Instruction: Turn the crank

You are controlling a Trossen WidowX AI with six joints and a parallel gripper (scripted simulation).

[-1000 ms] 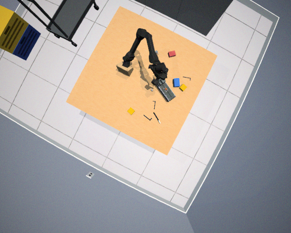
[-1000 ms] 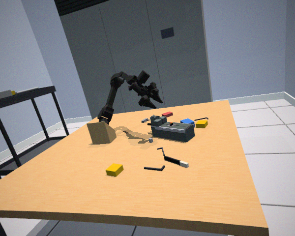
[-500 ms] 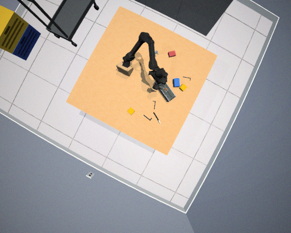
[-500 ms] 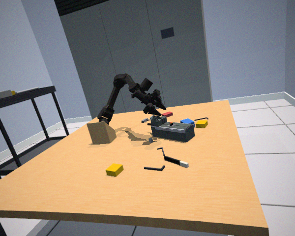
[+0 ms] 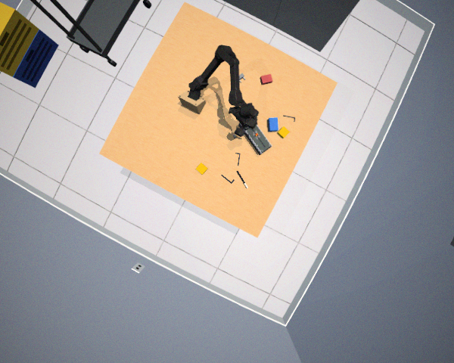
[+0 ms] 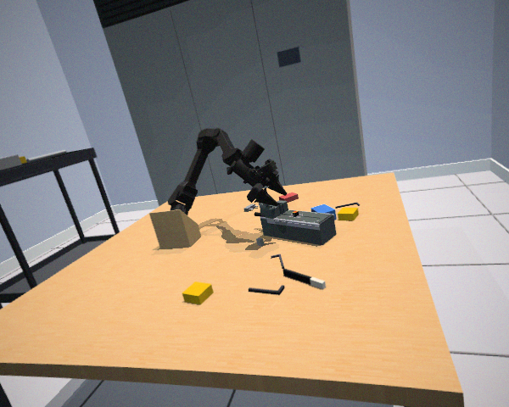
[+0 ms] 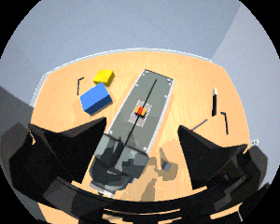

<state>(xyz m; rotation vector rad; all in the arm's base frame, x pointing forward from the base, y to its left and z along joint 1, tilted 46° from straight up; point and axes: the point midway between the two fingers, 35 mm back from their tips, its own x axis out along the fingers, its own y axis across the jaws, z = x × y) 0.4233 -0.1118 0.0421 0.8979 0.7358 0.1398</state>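
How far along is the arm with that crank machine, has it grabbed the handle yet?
Not yet. Done: the gripper is positioned above the crank end of the machine, jaws wide open and holding nothing. In hand: the approach to the crank. Left: grasp the handle, turn it until the red pointer is level with the brass marks, which are too small to make out here, then let go.

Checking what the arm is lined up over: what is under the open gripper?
Under the open gripper lies the crank end of the grey machine, fingers apart and empty. The handle itself is too dark to make out.
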